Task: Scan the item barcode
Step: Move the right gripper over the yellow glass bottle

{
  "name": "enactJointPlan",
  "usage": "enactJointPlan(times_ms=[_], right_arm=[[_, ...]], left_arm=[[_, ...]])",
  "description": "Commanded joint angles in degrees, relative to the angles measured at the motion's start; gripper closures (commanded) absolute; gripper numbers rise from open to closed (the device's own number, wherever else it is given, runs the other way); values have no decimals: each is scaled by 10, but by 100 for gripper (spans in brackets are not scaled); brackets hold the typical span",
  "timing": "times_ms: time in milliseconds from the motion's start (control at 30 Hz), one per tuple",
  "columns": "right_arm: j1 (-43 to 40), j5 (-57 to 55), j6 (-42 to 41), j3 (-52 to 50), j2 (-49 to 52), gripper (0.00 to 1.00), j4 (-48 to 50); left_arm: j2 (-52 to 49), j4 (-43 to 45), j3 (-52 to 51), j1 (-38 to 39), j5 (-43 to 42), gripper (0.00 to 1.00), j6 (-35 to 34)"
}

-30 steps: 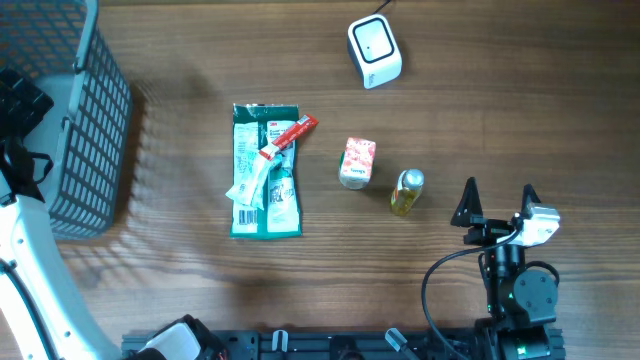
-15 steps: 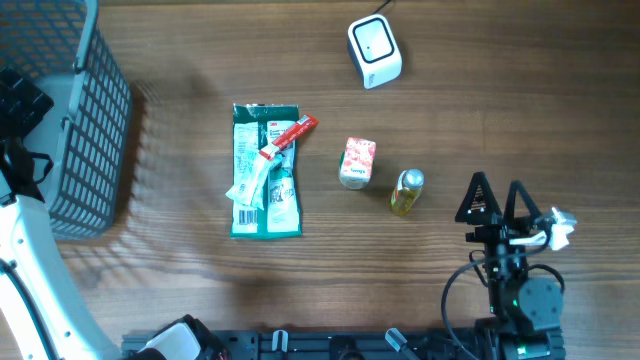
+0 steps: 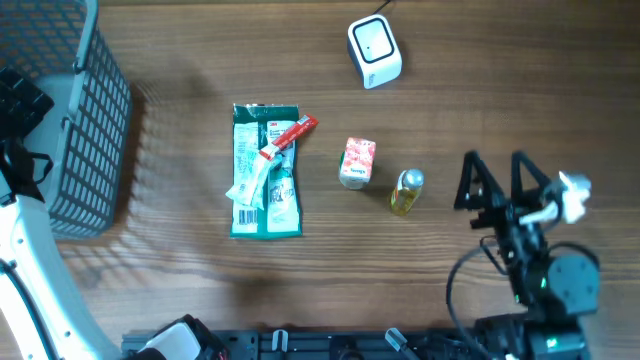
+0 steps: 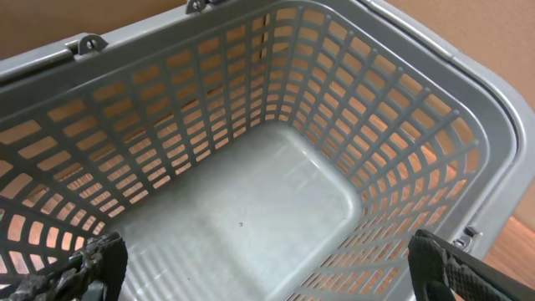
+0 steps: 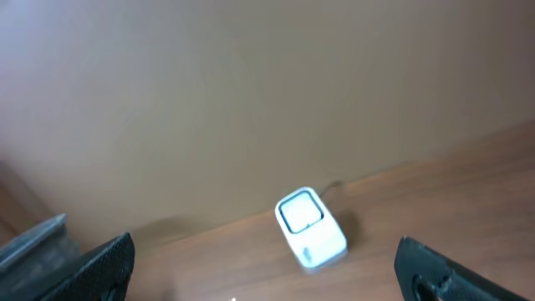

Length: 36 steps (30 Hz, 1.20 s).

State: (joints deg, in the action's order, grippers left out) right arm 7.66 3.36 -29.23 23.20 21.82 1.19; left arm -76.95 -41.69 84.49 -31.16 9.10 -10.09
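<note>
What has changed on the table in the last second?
The right gripper moved a little toward the far side, open and empty. Nothing was gripped or released. The packet, carton, bottle, scanner and basket stayed put.

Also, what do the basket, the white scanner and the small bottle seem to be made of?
The basket looks like matte grey moulded plastic: its walls form a one-piece lattice. The white scanner seems smooth hard plastic, with rounded corners and slight gloss. The small bottle shows yellowish content through its wall, so clear plastic or glass; I cannot tell which.
</note>
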Motion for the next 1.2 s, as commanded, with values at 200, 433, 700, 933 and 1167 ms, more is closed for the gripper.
enactJointPlan(times_ms=[200,433,700,933,1167], right_arm=[[-1,71,53,374,335,0,-324],[-1,56,66,587,516,0,-589],[-1,57,66,628,585,8,-588],[-1,47,70,628,585,30,-626],[13,25,69,627,588,25,-688]], left_arm=[[1,0,3,-2,-3,0,11],[1,0,3,-2,-3,0,11],[1,0,3,-2,-3,0,11],[1,0,3,-2,-3,0,11],[1,0,3,-2,-3,0,11]])
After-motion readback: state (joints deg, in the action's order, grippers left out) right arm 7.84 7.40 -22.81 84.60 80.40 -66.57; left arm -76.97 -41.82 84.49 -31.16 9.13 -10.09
